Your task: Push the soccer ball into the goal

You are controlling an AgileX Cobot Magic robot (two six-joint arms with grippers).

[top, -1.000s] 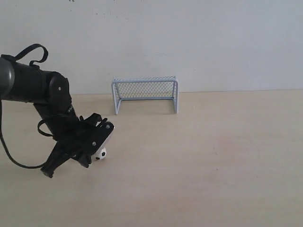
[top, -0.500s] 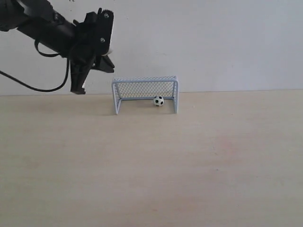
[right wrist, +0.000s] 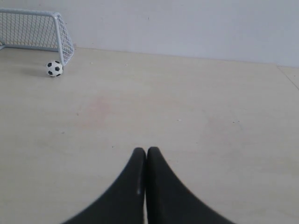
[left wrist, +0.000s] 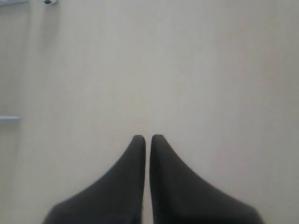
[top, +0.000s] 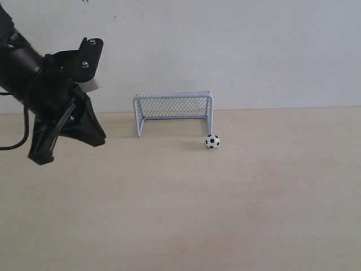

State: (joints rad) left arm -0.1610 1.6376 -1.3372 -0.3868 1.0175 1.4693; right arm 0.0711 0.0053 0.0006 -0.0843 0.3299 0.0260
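Observation:
The soccer ball (top: pixel 212 141) lies on the table just in front of the goal's right post, outside the frame. The pale blue-grey goal (top: pixel 172 110) stands at the back against the wall. My left gripper (top: pixel 40 157) hangs above the table at the far left, well away from the ball, shut with nothing in it. In the left wrist view its tips (left wrist: pixel 147 138) stand almost together, and the ball (left wrist: pixel 48 2) shows at the picture's edge. The right wrist view shows my right gripper (right wrist: pixel 146 150) shut and empty, far from the ball (right wrist: pixel 54 68) and goal (right wrist: pixel 32 28).
A pale wooden table (top: pixel 225 214) runs back to a white wall (top: pixel 254 51). A black cable (top: pixel 11 148) hangs from the left arm.
The ball went from beside my left gripper into the goal, then came back out to the right post. My left arm swung up high and has now come part way down.

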